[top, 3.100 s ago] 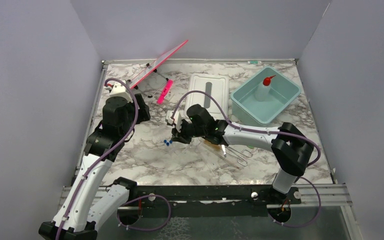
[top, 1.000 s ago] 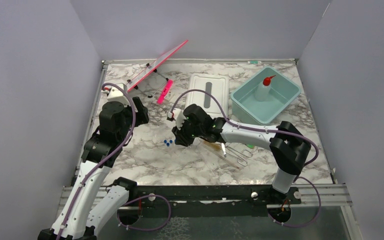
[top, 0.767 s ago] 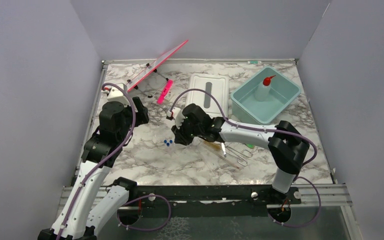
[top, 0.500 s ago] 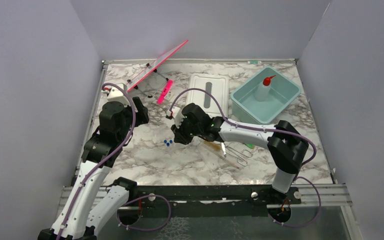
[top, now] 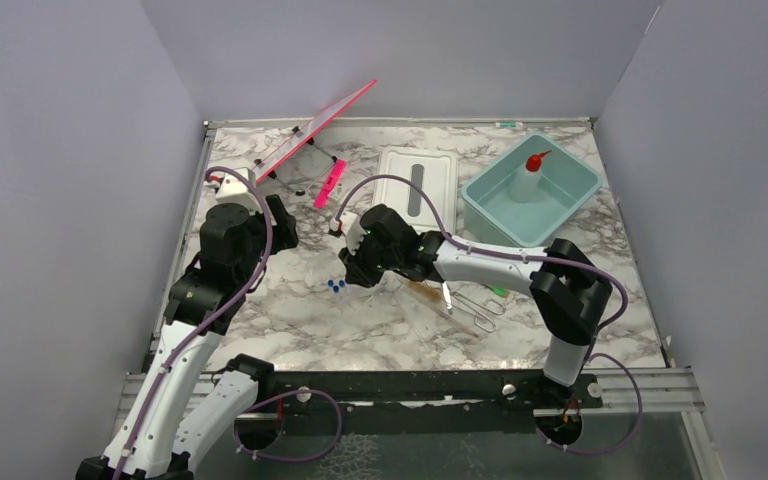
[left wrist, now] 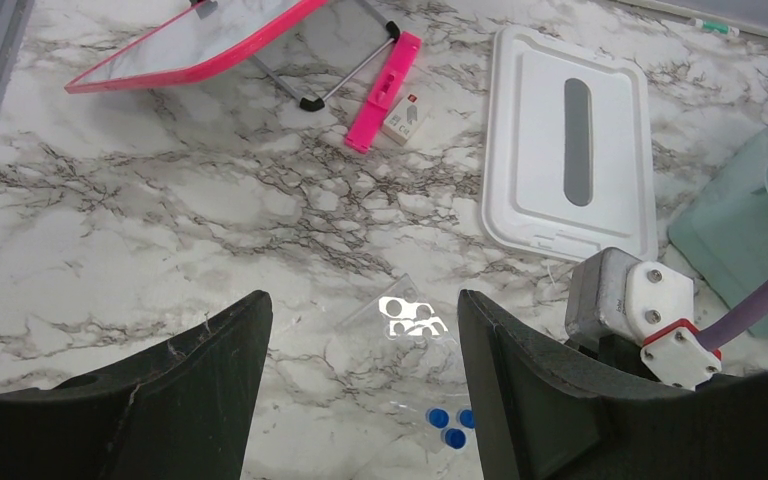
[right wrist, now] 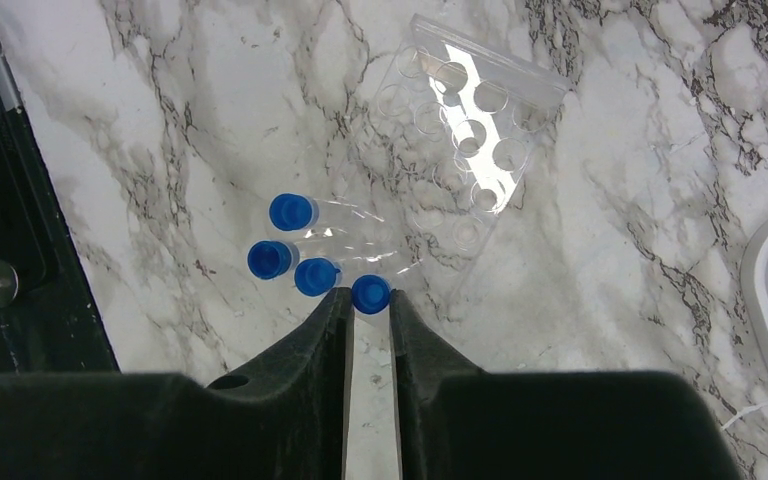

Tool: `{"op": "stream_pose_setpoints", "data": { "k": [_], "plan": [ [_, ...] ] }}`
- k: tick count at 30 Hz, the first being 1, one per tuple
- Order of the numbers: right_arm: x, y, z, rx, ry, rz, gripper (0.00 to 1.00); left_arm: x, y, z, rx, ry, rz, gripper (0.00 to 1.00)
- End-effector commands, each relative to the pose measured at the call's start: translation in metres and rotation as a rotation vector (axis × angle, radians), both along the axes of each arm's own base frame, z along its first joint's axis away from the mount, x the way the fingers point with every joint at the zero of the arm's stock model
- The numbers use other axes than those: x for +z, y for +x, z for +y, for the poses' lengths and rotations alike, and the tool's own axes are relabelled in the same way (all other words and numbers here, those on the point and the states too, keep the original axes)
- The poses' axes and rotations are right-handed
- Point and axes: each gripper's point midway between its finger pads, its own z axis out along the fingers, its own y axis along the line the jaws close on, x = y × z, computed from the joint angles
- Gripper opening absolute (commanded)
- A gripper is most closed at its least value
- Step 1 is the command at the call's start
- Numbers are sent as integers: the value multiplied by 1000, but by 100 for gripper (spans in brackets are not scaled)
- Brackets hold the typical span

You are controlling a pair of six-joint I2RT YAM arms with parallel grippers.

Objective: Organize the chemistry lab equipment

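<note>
My right jaws, narrowed to a slit, meet one cap of the clear blue-capped tubes (right wrist: pixel 317 276) standing upright in the clear rack (right wrist: pixel 470 140), held or not I cannot tell, so I should open and back away, leaving it there.

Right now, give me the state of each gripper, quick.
Left gripper: open, holding nothing.
Right gripper: closed on a blue-capped tube, with the cap showing at its tips.
</note>
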Motion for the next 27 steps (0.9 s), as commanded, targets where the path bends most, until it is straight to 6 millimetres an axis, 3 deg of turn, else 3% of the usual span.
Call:
{"op": "stream_pose_setpoints", "data": {
  "k": [1, 11, 18, 22, 27],
  "plan": [
    [8, -2, 4, 26, 9, -13, 26, 6, 0, 0, -7, -1, -29, 71],
    [57, -4, -5, -9, 98, -70, 33, 10, -1, 1, -6, 2, -40, 71],
    [75, 23, -24, -281, 104, -83, 38, 19, -2, -3, -27, -14, -68, 72],
    [68, 45, -61, -557, -1, -83, 39, 29, -4, -13, -85, -35, -99, 75],
    [45, 41, -116, -779, -169, -42, 40, 33, -9, -24, -159, -42, -115, 81]
  ]
}}
